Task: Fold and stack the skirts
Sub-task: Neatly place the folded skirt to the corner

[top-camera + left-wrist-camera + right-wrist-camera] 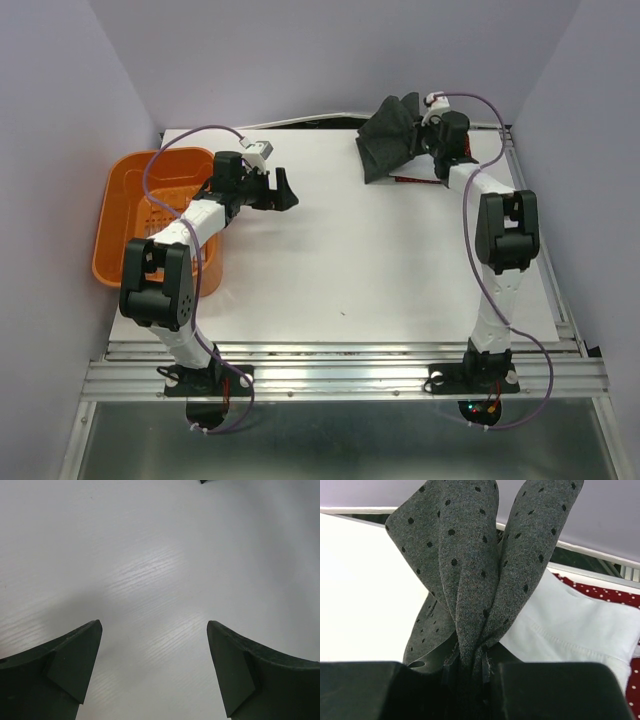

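grey skirt (470, 570): bunched, lifted, far from the basket (150, 215); could slip free
white skirt (570, 625), red skirt (605, 592): far from basket too; it may drag them askew
right tool (470, 667): clamped on grey skirt
left tool (155, 645): apart, beside basket

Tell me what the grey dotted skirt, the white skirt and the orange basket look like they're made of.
The grey skirt looks like felted, wool-like cloth: matte, with a fuzzy nap and black dots. The white skirt seems to be a smooth woven fabric, perhaps cotton, with a stitched hem line. The orange basket looks like moulded plastic, slightly glossy, with a perforated floor.
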Available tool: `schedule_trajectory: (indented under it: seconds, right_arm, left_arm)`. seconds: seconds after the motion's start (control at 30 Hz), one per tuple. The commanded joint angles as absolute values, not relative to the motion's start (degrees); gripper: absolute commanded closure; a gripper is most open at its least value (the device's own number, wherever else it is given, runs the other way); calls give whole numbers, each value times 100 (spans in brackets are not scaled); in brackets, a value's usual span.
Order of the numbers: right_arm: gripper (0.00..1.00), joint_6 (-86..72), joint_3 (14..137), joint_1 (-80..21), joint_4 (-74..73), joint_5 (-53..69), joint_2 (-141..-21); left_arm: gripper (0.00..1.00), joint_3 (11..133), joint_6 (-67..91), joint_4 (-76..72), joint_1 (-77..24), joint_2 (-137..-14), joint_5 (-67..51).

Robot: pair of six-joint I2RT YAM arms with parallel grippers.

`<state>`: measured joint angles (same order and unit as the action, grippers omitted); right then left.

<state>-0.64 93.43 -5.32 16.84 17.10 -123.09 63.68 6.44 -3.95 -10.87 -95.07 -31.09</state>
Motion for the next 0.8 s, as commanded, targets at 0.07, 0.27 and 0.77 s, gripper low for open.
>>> schedule_trajectory:
  seconds: [0.07, 0.27, 0.77]
  right_arm:
    - [99, 9, 9958, -256, 1925, 2012, -12226]
    - [99, -167, 10221, -149, 1820, 2215, -12190]
    - [99, -931, 10195, 544, 1275, 2435, -12111]
  left_arm:
    - [1, 6451, 571, -519, -1099, -9281, -3252]
    - [1, 6557, 571, -475, -1099, -9308, -3243]
    - [1, 6565, 554, -466, -1099, -9387, -3278]
